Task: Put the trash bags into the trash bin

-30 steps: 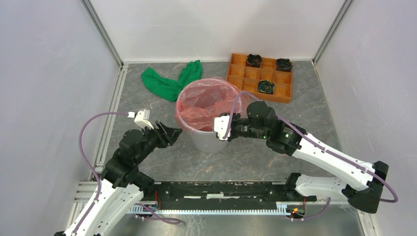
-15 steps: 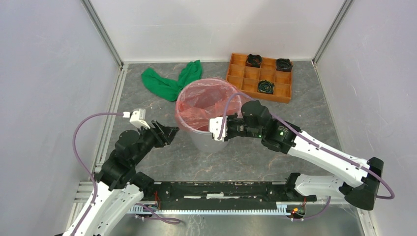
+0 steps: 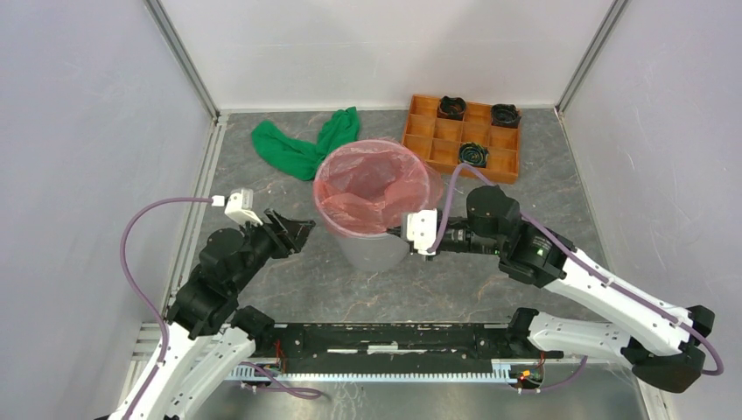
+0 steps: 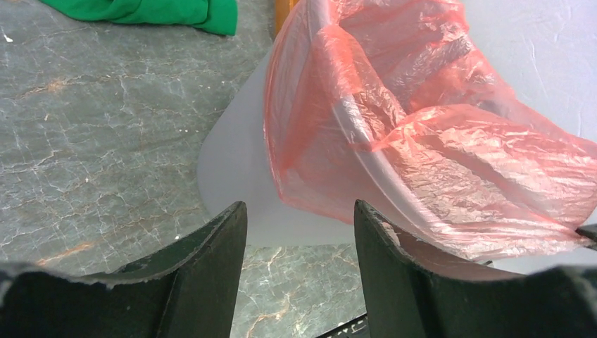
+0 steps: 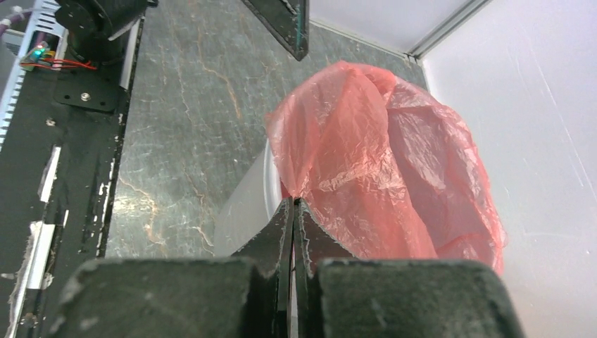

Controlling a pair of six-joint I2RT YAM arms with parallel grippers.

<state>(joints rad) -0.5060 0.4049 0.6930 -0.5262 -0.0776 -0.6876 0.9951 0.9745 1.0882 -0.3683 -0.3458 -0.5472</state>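
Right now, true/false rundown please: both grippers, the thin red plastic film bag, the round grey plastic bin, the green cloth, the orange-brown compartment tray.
1. The right gripper is shut on the thin red plastic film bag. True.
2. The left gripper grips the bag too. False: it is open and empty, beside the round grey plastic bin.
3. The bag's film drapes over the bin's rim. True.
4. The crumpled green cloth lies inside the bin. False: it lies on the table behind the bin.
5. The orange-brown compartment tray holds three black items. True.
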